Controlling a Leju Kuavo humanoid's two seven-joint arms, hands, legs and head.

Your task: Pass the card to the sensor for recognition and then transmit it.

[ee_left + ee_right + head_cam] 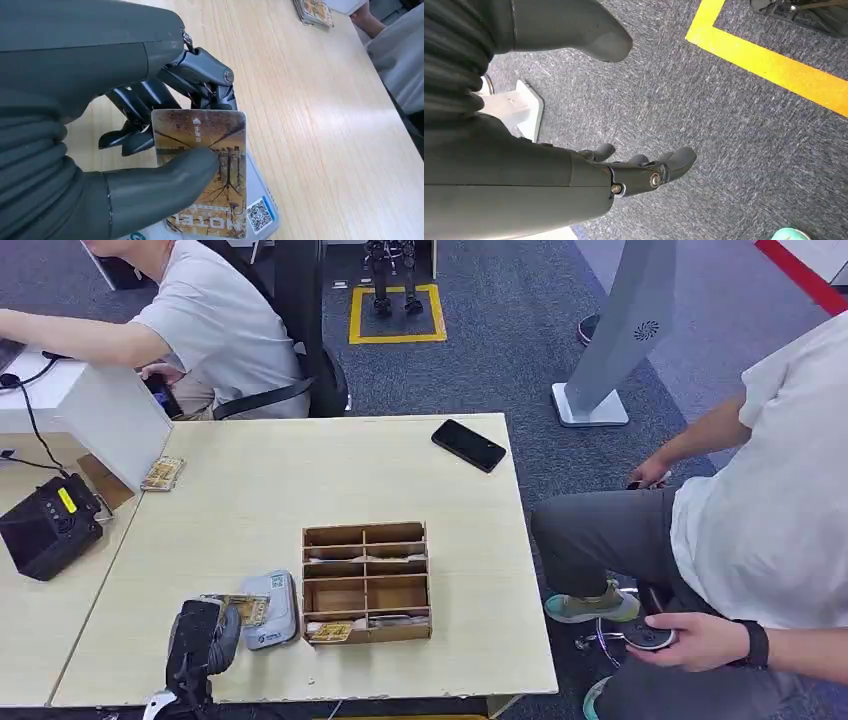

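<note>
My left hand (pixel 207 632) (pixel 165 130) pinches a brown hotel card (pixel 210 165) (pixel 243 607) between its thumb and fingers. The card hovers just over the grey-white card sensor (pixel 272 608) (pixel 260 212) near the table's front edge. A wooden card organizer (pixel 366 581) stands right of the sensor, with cards lying in some slots. My right hand (pixel 634 165) hangs over the grey carpet with fingers apart and nothing in it.
A stack of cards (pixel 162 473) (pixel 313 11) lies at the far left of the table (pixel 300 480), a black phone (pixel 468 444) at the far right. A black device (pixel 48 525) sits on the left table. One person sits behind, another on the right.
</note>
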